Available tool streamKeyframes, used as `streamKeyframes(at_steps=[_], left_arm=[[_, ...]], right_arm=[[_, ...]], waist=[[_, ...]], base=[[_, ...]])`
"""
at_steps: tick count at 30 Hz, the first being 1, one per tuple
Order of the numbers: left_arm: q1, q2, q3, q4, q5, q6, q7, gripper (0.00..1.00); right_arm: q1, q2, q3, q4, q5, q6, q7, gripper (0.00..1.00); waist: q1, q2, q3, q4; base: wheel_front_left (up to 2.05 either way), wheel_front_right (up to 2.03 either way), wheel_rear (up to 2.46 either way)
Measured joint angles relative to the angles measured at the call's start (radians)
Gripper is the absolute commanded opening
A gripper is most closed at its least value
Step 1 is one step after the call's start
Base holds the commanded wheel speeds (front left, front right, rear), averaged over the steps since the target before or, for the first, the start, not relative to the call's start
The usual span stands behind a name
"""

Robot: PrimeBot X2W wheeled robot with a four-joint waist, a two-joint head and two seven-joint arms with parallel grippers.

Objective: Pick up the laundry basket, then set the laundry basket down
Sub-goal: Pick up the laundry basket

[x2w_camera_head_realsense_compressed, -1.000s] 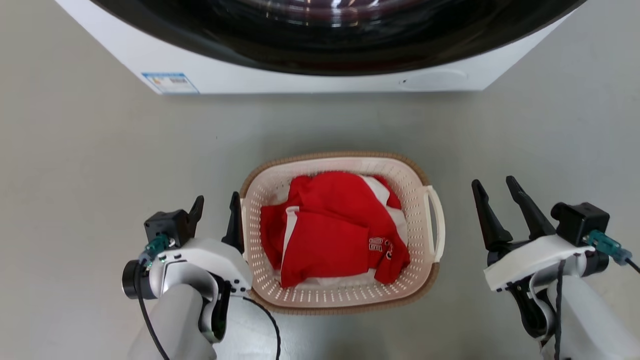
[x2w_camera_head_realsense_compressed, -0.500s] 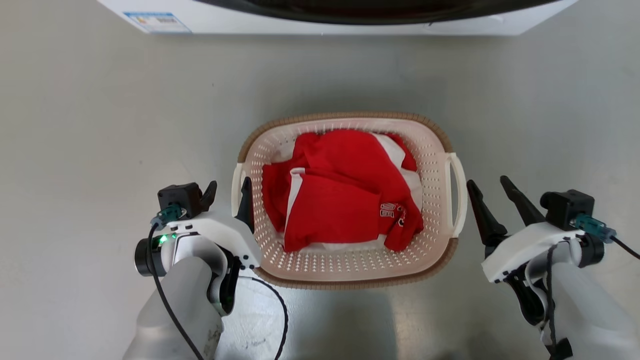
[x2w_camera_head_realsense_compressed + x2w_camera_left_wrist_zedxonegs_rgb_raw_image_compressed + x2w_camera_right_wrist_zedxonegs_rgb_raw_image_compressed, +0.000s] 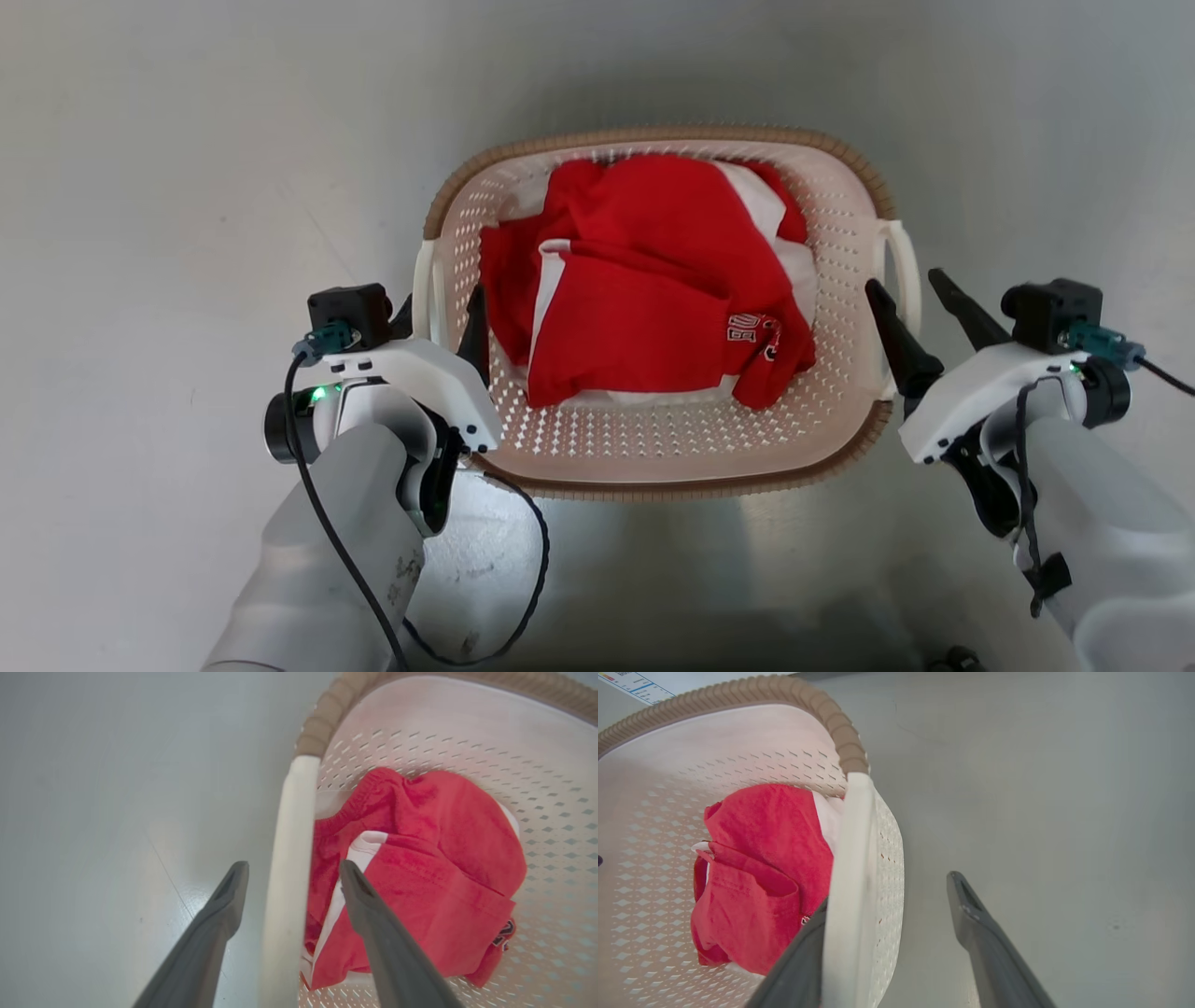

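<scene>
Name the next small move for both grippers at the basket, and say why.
Probably close both grippers: the left gripper straddles the left handle of the laundry basket, the right gripper straddles the right handle, and both are open, so nothing is clamped for lifting yet.

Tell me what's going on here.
A two-armed robot is getting ready to lift a laundry basket that holds red and white clothes. The basket appears to sit on the grey floor. The left gripper is open with its fingers on either side of the left handle. The right gripper is open around the right handle. Neither has closed yet.
</scene>
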Motion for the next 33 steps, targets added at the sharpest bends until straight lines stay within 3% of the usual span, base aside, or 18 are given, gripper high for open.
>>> streamKeyframes(at_steps=[4,6,7,8,9,10,11,30,33], left_arm=[[-0.006,0.000,-0.035,0.012,-0.059,-0.003,0.000,0.95],[-0.006,0.000,-0.054,0.017,-0.084,-0.003,0.000,0.88],[-0.006,0.000,-0.065,0.022,-0.096,-0.003,0.000,0.78],[-0.007,0.000,-0.074,0.026,-0.104,-0.002,0.000,0.54],[-0.008,0.000,-0.083,0.028,-0.112,-0.001,0.000,0.43],[-0.012,0.000,-0.091,0.030,-0.116,0.001,0.000,0.22],[-0.016,0.000,-0.098,0.031,-0.122,0.002,0.000,0.00],[-0.027,-0.017,-0.137,0.064,-0.145,0.009,0.000,0.00],[-0.025,-0.018,-0.159,0.113,-0.165,-0.022,0.000,0.00]], right_arm=[[-0.019,-0.001,0.026,0.025,0.034,0.001,0.000,1.00],[-0.023,-0.002,0.036,0.032,0.051,0.003,0.000,1.00],[-0.030,-0.002,0.047,0.035,0.059,0.003,0.000,0.78],[-0.036,-0.004,0.055,0.037,0.066,0.003,0.000,0.44],[-0.039,-0.006,0.059,0.038,0.071,0.003,0.000,0.31],[-0.043,-0.007,0.064,0.038,0.075,0.004,0.000,0.12],[-0.049,-0.007,0.072,0.038,0.078,0.004,0.000,0.00],[-0.056,-0.004,0.118,0.057,0.146,0.007,0.000,0.00],[-0.052,0.009,0.159,0.089,0.183,0.007,0.000,0.00]], waist=[[0.0000,0.0000,0.022,0.008],[0.0001,0.0000,0.025,0.010],[0.0000,0.0000,0.027,0.010],[0.0000,0.0000,0.030,0.010],[0.0000,0.0000,0.032,0.011],[0.0001,0.0000,0.034,0.012],[0.0001,0.0001,0.036,0.012],[0.0000,0.0000,-0.032,0.004],[0.0001,0.0000,-0.084,-0.005]], base=[[0.00,0.00,0.00],[0.00,0.00,0.00],[0.00,0.00,0.00],[0.00,0.00,0.00],[0.00,0.00,0.00],[0.00,0.00,0.00],[0.00,0.00,0.00],[0.00,0.00,0.00],[0.00,0.00,0.00]])
